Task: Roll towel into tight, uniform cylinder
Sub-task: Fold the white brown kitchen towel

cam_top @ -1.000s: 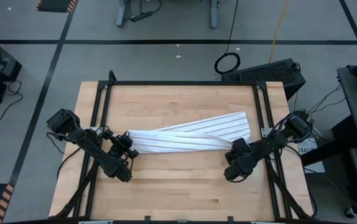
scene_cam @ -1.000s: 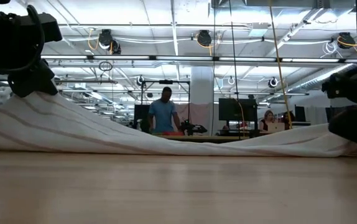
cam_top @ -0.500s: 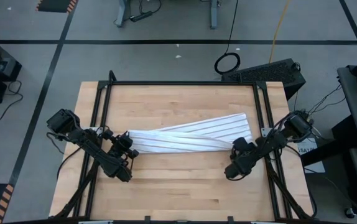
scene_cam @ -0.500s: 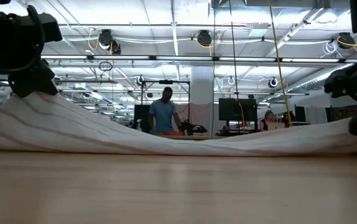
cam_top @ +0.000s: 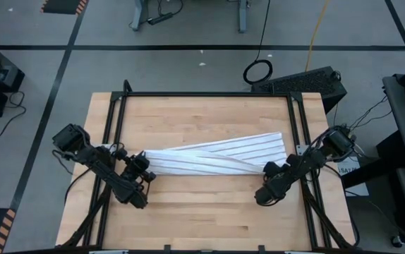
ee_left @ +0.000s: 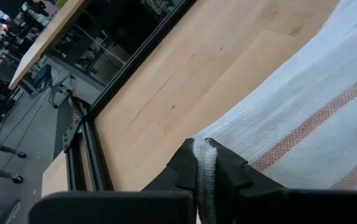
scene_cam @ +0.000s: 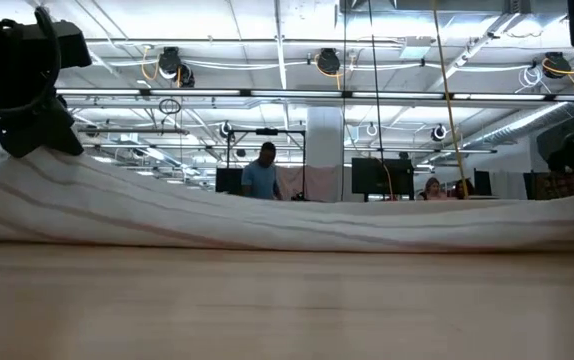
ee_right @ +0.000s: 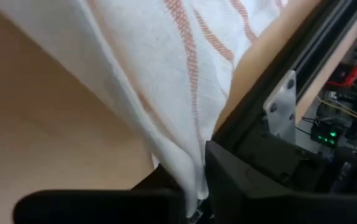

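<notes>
- Looking down on the table (cam_top: pixel 202 113), you see the towel (cam_top: pixel 216 156) stretched as a long, partly folded band across the middle, one end near the table's left rail, the other near its right rail.
- Your left gripper (cam_top: pixel 143 165) sits at the towel's left end, fingers pressed together on a pinch of the cloth; the wrist camera shows the fabric edge squeezed between the two dark fingers (ee_left: pixel 181 163).
- Your right gripper (cam_top: pixel 268 171) is at the towel's right end, on the edge nearer you, and its fingers are clamped on a hanging fold of cloth (ee_right: pixel 185 155).
- Compared with a second ago, that right gripper has gone from standing apart beside the towel to gripping it.
- The towel's right end has changed with it: from table height, the cloth (scene_cam: pixel 297 222) now runs as a raised, nearly level ridge all the way to the right, where earlier it sagged to the table in the middle.
- From above, the lower right corner of the towel is drawn in toward the right gripper, so the band looks narrower there than before.
- The left end has stayed put, lifted as it was.
- A person (scene_cam: pixel 262 180) stands in the room beyond the table, now partly hidden behind the raised cloth.
</notes>
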Controlling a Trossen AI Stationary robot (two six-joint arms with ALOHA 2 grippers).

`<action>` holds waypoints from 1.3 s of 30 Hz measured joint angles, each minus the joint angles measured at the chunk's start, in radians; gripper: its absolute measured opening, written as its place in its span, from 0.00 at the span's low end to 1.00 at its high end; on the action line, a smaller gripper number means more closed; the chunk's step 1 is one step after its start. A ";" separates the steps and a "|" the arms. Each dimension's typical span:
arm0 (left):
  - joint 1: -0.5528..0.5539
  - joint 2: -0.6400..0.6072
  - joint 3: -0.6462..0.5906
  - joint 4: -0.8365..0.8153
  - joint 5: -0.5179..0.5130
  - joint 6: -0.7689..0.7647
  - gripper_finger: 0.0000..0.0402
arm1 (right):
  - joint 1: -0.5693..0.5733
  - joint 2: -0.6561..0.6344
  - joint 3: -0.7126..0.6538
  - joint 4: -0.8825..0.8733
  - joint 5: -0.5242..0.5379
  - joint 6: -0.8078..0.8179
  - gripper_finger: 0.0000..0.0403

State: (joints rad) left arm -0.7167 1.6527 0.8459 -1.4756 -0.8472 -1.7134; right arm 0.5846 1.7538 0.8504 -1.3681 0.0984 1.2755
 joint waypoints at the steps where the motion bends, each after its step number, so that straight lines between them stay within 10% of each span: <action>1: -0.005 0.000 0.000 -0.001 0.007 0.000 0.05 | 0.000 0.000 0.006 0.004 0.000 -0.008 0.14; 19: -0.040 0.000 0.000 0.028 0.088 0.033 0.05 | 0.149 -0.019 0.009 0.161 0.051 0.153 0.70; 25: -0.040 0.001 0.000 0.042 0.088 0.055 0.05 | 0.190 -0.021 -0.031 0.171 0.073 0.180 0.55; 34: -0.040 0.001 0.026 -0.024 0.132 0.107 0.05 | 0.196 -0.014 -0.049 0.012 -0.013 0.127 0.06; 39: -0.040 0.001 0.064 -0.044 0.140 0.160 0.05 | 0.197 -0.032 -0.048 -0.033 -0.010 0.090 0.09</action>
State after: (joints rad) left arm -0.7563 1.6535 0.9095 -1.5192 -0.7073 -1.5533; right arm 0.7818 1.7219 0.8021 -1.4016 0.0886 1.3652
